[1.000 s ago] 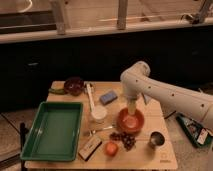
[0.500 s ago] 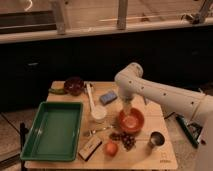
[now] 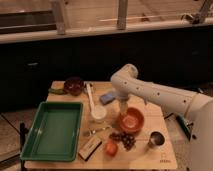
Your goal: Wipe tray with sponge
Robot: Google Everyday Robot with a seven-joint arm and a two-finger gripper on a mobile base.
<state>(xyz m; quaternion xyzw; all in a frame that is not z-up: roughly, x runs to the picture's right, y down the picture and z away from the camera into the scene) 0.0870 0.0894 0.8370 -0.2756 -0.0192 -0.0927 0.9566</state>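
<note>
The large bright-green tray (image 3: pixel 59 104) lies empty on the left part of the wooden table. The small light-blue sponge (image 3: pixel 107 97) lies flat on the table at the middle back, to the right of the tray. My white arm reaches in from the right and bends down. The gripper (image 3: pixel 122 108) hangs over the table just right of and in front of the sponge, between a white cup and an orange bowl. It holds nothing that I can see.
Dark red bowl (image 3: pixel 74 85) and green vegetable (image 3: pixel 57 91) at back left. White long-handled utensil (image 3: pixel 90 94), white cup (image 3: pixel 98 114), orange bowl (image 3: pixel 131 121), fork (image 3: pixel 97 131), grapes (image 3: pixel 127 140), tomato (image 3: pixel 111 148), metal cup (image 3: pixel 156 140), tan-and-black block (image 3: pixel 90 148).
My arm has swung a little to the left, bringing the gripper closer to the sponge. The things on the table have not moved.
</note>
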